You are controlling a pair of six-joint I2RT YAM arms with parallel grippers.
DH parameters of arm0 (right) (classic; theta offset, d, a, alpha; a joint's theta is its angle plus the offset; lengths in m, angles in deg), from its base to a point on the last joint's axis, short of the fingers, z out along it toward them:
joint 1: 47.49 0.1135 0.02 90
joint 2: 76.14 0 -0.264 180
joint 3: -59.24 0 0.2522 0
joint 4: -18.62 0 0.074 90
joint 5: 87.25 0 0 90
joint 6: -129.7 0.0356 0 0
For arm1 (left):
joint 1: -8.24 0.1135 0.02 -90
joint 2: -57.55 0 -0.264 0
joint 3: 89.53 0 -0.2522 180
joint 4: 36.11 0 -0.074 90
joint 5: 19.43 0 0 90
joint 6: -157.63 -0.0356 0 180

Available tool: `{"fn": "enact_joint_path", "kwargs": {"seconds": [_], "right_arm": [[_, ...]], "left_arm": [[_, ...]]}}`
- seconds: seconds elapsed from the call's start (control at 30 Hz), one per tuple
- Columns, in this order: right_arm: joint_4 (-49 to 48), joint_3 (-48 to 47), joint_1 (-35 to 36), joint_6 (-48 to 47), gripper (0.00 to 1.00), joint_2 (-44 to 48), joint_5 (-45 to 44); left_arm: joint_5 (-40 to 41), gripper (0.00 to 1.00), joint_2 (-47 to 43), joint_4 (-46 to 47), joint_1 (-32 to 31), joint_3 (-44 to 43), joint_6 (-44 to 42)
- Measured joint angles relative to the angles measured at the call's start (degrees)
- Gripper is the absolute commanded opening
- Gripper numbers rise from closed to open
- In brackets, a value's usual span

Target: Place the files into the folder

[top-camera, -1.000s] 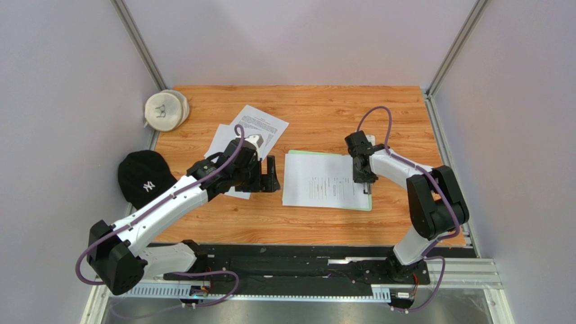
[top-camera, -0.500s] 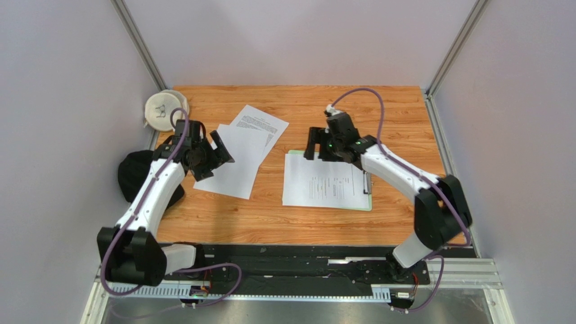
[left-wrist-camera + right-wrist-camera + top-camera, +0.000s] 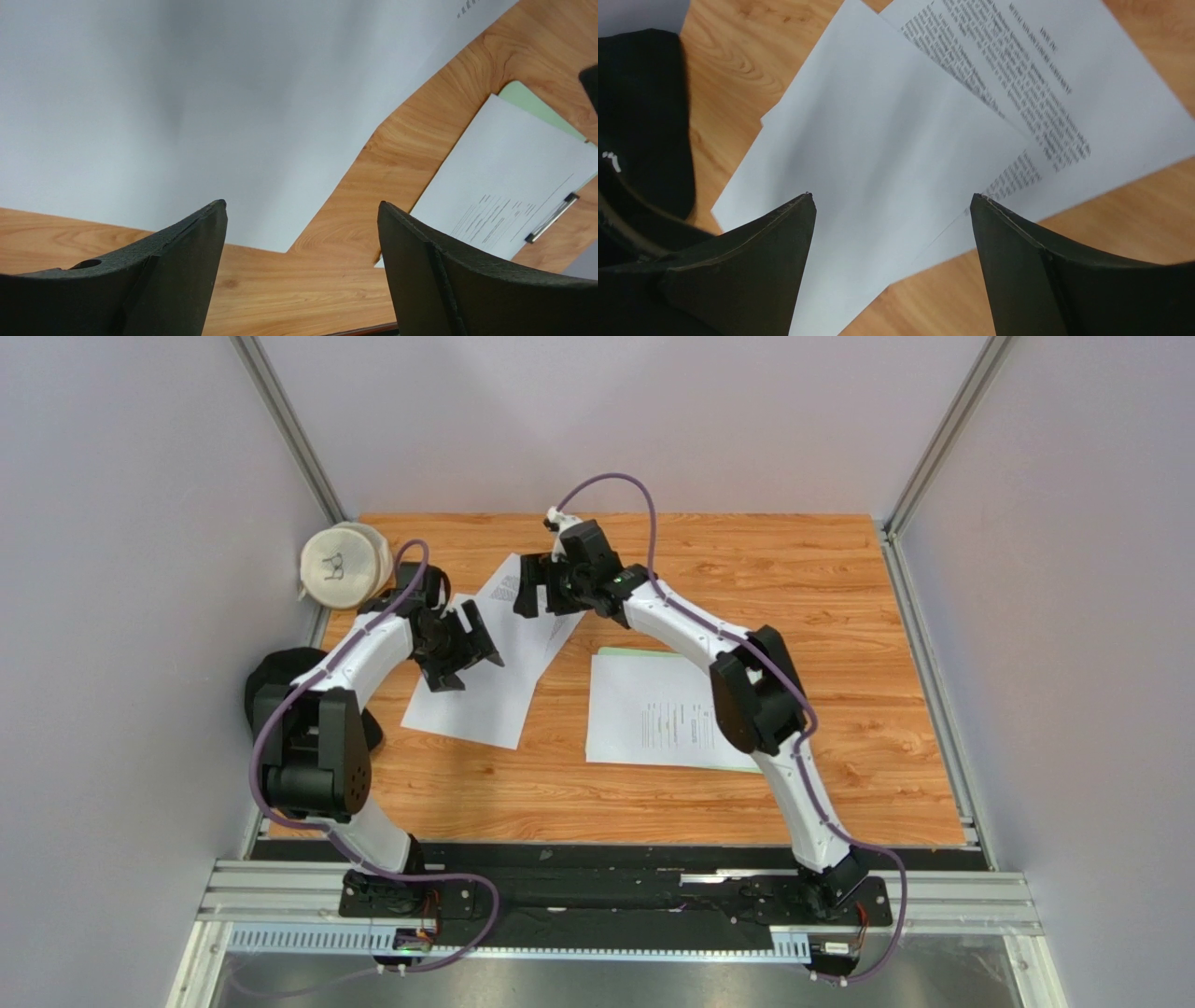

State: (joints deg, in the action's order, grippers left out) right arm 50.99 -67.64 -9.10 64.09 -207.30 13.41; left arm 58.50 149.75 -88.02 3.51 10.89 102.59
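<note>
At the far left corner of the table (image 3: 842,602) I have a pale rounded cap (image 3: 341,564), and nearer along the left edge a black cap (image 3: 274,697) partly hidden behind my left arm.

The left gripper (image 3: 302,204) hangs over the far left part of a blank-faced sheet (image 3: 477,697). Its fingers stand wide apart with nothing between them. From the wrist camera I see only white paper and bare wood in the gap, and I cannot tell whether the tips touch the paper.

Just right of that, a printed sheet (image 3: 550,599) lies farther back and tilted, with the blank-faced sheet overlapping its near left edge. The right gripper (image 3: 891,196) is reached across to the left over these two loose files. Its jaws are also spread and empty, and the overlap of the two pages shows between its fingers.

Farther right, across a strip of bare wood, the folder (image 3: 638,655) lies flat near the table's middle. A third sheet (image 3: 652,714) with text rests on it, leaving a green margin along the far edge. The left wrist view shows its metal clip (image 3: 552,218) lying on that page. My right arm crosses above the folder's right side.
</note>
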Motion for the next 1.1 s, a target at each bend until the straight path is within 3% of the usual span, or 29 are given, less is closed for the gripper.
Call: {"fn": "enact_joint_path", "kwargs": {"seconds": [0.2,0.4,0.53,0.7,0.87,0.93,1.1], "right_arm": [[6.8,-18.5,-0.6,-9.1,0.91,-14.4,-1.4],[11.1,-23.3,-0.7,-10.8,0.9,-19.5,-2.1],[10.3,-16.6,-0.8,-8.0,0.89,-15.8,-2.1],[10.8,-0.2,-0.8,0.2,0.85,-4.2,-1.4],[4.9,17.0,-0.2,11.7,0.8,8.2,3.5],[1.3,21.7,0.7,15.1,0.72,10.8,4.6],[-7.5,30.3,4.6,22.3,0.67,12.4,7.0]], "left_arm": [[0.2,0.86,3.7,3.4,0.0,2.6,5.4],[-1.0,0.86,3.7,3.9,0.0,8.0,11.2],[-1.9,0.86,3.7,4.8,0.0,10.2,13.0],[-4.2,0.86,2.6,7.2,0.0,12.3,15.9],[-5.9,0.84,-0.8,10.9,0.0,17.0,19.4],[-6.6,0.84,-2.2,12.3,0.0,19.0,20.8],[-8.9,0.84,-4.3,15.6,0.0,22.5,23.8]]}}
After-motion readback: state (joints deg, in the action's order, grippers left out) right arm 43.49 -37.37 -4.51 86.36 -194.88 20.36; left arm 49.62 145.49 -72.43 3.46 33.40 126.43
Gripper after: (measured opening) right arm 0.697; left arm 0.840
